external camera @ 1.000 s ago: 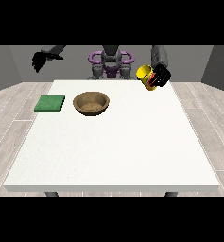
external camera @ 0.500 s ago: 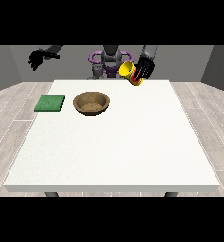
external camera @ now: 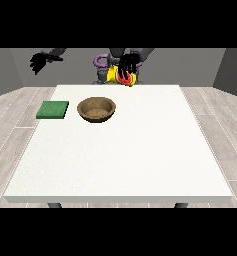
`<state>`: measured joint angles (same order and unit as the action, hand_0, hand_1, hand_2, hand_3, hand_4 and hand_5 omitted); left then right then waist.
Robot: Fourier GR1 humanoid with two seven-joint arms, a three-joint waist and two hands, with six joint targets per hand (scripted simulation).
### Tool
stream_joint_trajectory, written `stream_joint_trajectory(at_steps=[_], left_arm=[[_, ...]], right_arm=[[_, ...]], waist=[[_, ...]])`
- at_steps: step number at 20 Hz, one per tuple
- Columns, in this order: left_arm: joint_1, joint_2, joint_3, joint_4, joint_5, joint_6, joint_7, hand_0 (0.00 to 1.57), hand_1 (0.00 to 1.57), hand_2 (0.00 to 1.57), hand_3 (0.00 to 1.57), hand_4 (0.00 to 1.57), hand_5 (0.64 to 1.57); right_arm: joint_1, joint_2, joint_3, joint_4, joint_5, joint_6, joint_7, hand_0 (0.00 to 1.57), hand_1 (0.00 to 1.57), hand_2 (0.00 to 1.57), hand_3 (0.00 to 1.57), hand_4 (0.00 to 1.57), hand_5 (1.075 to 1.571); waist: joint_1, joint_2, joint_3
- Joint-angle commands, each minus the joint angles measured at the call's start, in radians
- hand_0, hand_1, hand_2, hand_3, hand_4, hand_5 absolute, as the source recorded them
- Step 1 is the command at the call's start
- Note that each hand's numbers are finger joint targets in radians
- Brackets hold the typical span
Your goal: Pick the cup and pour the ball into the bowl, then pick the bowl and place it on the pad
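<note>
Cup (external camera: 119, 75) yellow, tilted, gripped in curled fingers of hand at view's right (external camera: 128, 65); held above desk's (external camera: 140, 150) far edge, beyond bowl (external camera: 96, 109).

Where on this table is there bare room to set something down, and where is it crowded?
Bare: the whole near half of the white table in front of the wooden bowl, and the view's right side beyond the bowl. Crowded: the far left, where the green pad sits beside the bowl, and the far edge, where a hand holds the yellow cup.
</note>
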<state>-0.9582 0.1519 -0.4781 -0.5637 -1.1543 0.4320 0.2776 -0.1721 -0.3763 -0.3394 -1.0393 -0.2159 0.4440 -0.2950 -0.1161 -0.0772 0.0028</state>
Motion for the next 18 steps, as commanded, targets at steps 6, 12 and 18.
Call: stream_joint_trajectory(at_steps=[6,12,18], left_arm=[[-0.095,-0.104,-0.294,0.085,-0.341,-0.205,0.104,1.53,1.53,1.57,1.57,1.56,1.164],[-0.117,-0.149,-0.384,0.080,-0.455,-0.355,0.103,1.46,1.46,1.57,1.57,1.51,1.178],[-0.062,-0.120,-0.369,0.057,-0.518,-0.338,0.054,1.45,1.45,1.57,1.57,1.53,1.134]], right_arm=[[-0.062,-0.038,-0.013,0.050,-0.022,0.045,0.009,0.00,0.00,0.00,0.00,0.00,1.570],[-0.045,-0.060,-0.039,0.090,-0.024,0.044,-0.004,0.00,0.00,0.00,0.00,0.00,1.571],[-0.060,0.042,0.025,0.016,-0.009,-0.043,0.090,0.00,0.00,0.00,0.00,0.00,1.569]], waist=[[-0.010,0.020,-0.0003],[0.014,-0.012,-0.0015],[0.019,-0.028,-0.0031]])
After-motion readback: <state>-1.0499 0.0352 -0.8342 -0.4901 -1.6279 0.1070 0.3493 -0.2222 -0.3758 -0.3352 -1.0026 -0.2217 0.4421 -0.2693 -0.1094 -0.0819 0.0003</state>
